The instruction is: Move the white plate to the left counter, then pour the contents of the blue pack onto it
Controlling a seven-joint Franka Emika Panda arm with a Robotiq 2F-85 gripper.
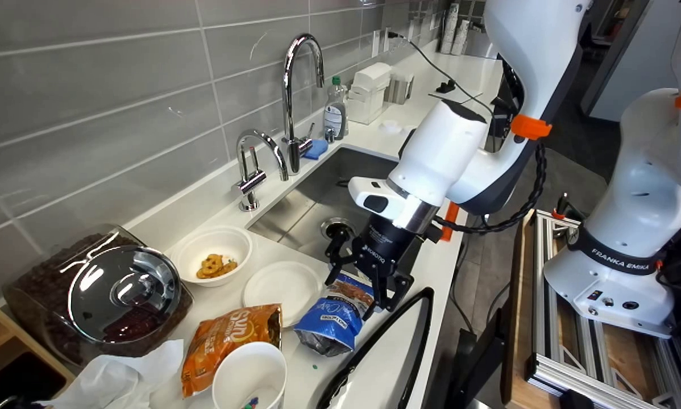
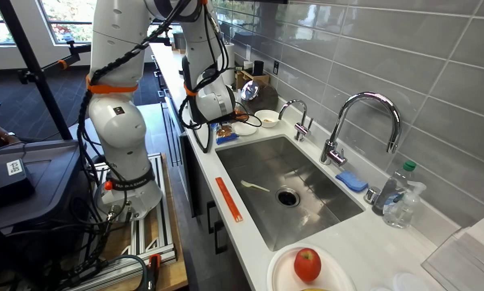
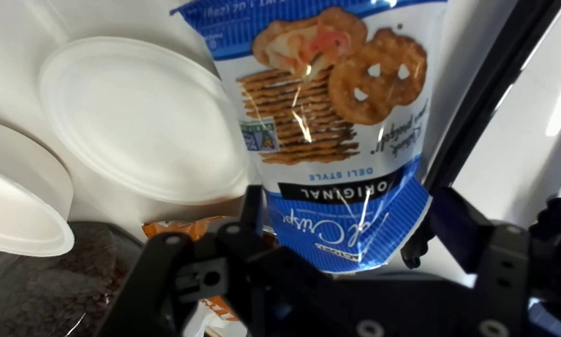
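The white plate (image 1: 283, 291) lies flat on the left counter (image 1: 300, 378) in front of the tiles. It also shows in the wrist view (image 3: 142, 119). The blue pack (image 1: 330, 319) lies right beside the plate with its printed face up, and it fills the middle of the wrist view (image 3: 327, 145). Its near end looks silvery grey; I cannot tell if it is open. My gripper (image 1: 352, 296) is open low over the pack, its fingers (image 3: 350, 201) on either side of it. One finger is between plate and pack. The arm hides the gripper in an exterior view.
An orange snack bag (image 1: 232, 341) touches the plate's near side, with a white cup (image 1: 249, 378) beside it. A white bowl (image 1: 215, 244) with snacks and a glass jar (image 1: 102, 289) stand behind. A black-rimmed object (image 1: 383, 358) borders the pack. The sink (image 2: 302, 214) adjoins.
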